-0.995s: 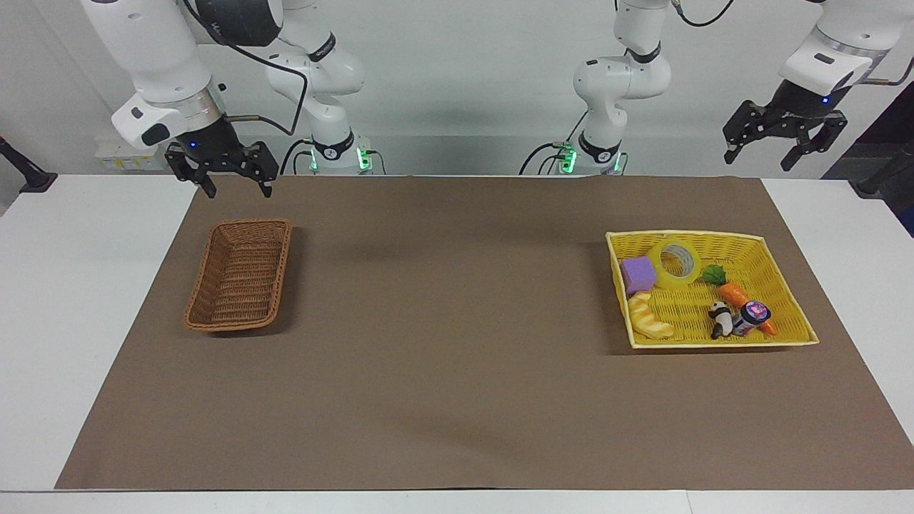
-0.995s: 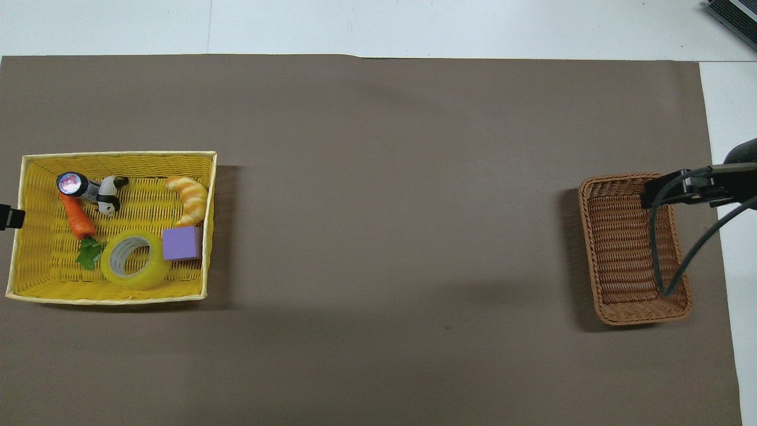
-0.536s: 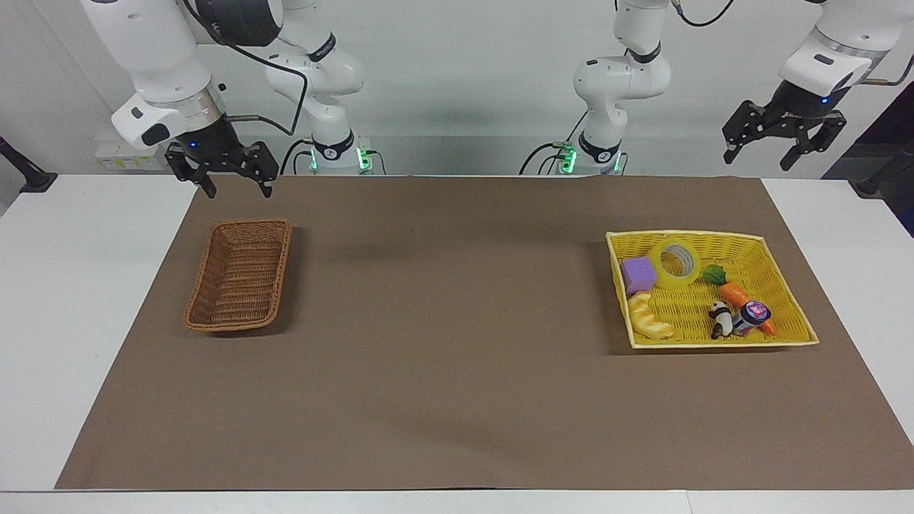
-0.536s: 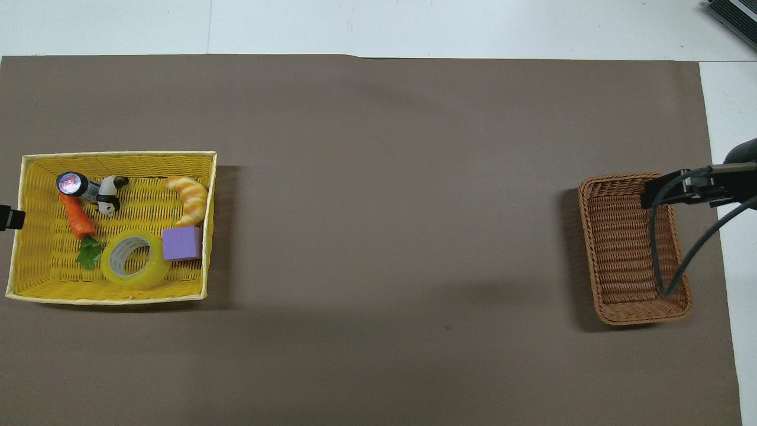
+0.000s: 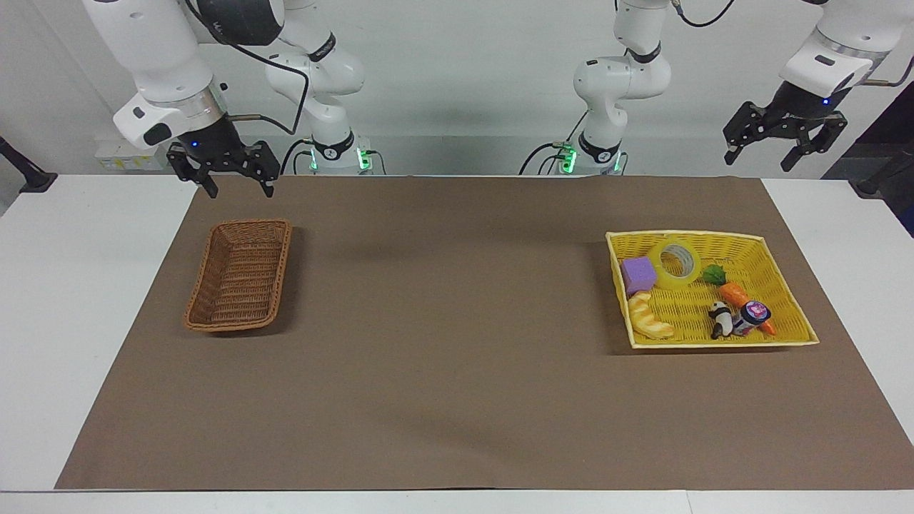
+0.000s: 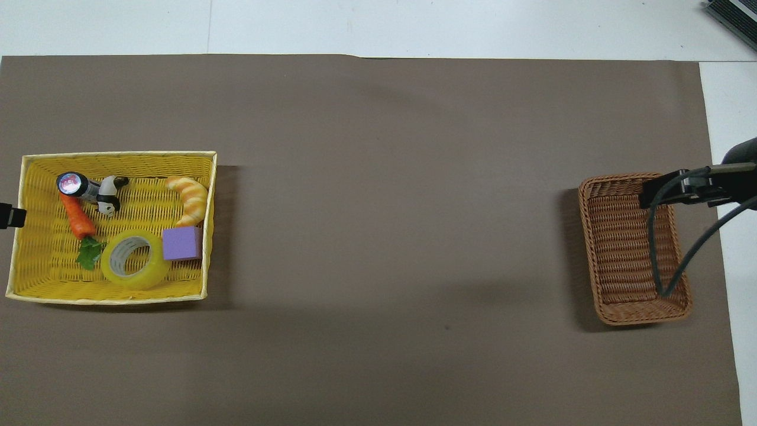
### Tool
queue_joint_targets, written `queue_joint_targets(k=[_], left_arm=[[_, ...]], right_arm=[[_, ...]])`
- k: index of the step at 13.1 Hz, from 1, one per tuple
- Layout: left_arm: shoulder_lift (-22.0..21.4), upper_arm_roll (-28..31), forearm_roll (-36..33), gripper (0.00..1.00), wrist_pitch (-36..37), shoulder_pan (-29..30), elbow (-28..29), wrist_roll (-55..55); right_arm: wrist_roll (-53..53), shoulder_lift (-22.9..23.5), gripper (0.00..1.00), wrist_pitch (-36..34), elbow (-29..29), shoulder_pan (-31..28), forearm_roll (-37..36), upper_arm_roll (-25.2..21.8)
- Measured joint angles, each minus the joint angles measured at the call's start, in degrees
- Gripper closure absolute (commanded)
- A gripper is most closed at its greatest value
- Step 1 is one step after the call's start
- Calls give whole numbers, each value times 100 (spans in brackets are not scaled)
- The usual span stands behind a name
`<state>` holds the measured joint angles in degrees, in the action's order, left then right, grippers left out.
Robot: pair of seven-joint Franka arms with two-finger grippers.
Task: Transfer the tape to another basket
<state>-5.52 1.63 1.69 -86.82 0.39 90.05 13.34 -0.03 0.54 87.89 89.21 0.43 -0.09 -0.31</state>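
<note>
The tape (image 5: 677, 263), a yellow translucent roll with a pale core, lies in the yellow mesh basket (image 5: 714, 235) at the left arm's end of the table; the overhead view shows the tape (image 6: 131, 267) beside a purple cube. The brown wicker basket (image 5: 241, 285) stands at the right arm's end with nothing in it. My right gripper (image 5: 238, 189) hangs open in the air over the mat by the wicker basket (image 6: 621, 248). My left gripper (image 5: 758, 160) hangs open, high over the table's edge by the yellow basket (image 6: 118, 155). Neither gripper holds anything.
Sharing the yellow basket with the tape are a purple cube (image 5: 638, 273), a croissant (image 5: 650, 318), a carrot (image 5: 735, 294), a panda figure (image 5: 720, 319) and a small pink-lidded jar (image 5: 754, 313). A brown mat (image 5: 457, 343) covers the white table between the two baskets.
</note>
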Motion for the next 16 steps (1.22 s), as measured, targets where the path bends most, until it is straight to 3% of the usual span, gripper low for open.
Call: queue_joint_targets(k=[4,12,16], left_arm=[[13,16,-2,0,-797,12,668,0],[63,62,-2,0,-2637,416,2682,230],[307,60,-2,0,-2894,470,3129,254]], right_arm=[[48,-1,0,-7,0,17,13,9],[62,-3,0,-7,0,13,14,9],[77,-3,0,-7,0,-24,14,-28]])
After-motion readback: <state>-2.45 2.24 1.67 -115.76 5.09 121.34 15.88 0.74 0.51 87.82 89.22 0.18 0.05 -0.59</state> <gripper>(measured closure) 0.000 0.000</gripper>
